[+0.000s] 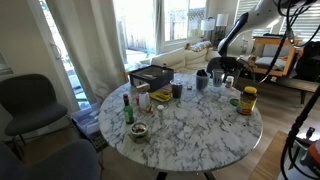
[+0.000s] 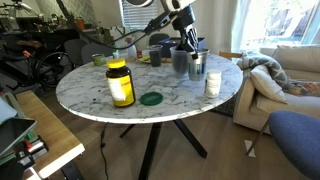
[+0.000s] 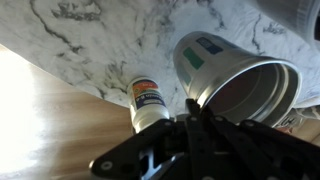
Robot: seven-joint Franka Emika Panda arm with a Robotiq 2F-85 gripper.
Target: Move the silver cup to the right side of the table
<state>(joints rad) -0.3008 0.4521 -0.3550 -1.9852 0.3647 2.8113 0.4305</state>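
Note:
The silver cup (image 2: 197, 67) stands near the edge of the round marble table (image 2: 180, 102), between a blue-grey mug (image 2: 180, 58) and a white bottle (image 2: 212, 83). It also shows in an exterior view (image 1: 219, 77) and, large with a printed label and its mouth open, in the wrist view (image 3: 240, 85). My gripper (image 2: 190, 47) hangs right over it. In the wrist view the fingers (image 3: 193, 103) are drawn together at the cup's rim, seemingly pinching its wall. The cup's base looks to be on the table.
A yellow-lidded jar (image 2: 120, 82) and a green lid (image 2: 151, 98) sit on the near side. The white bottle also shows in the wrist view (image 3: 148, 100). A dark box (image 1: 150, 75), a green bottle (image 1: 127, 108) and small cups crowd the far part. A sofa (image 2: 285, 70) stands beside the table.

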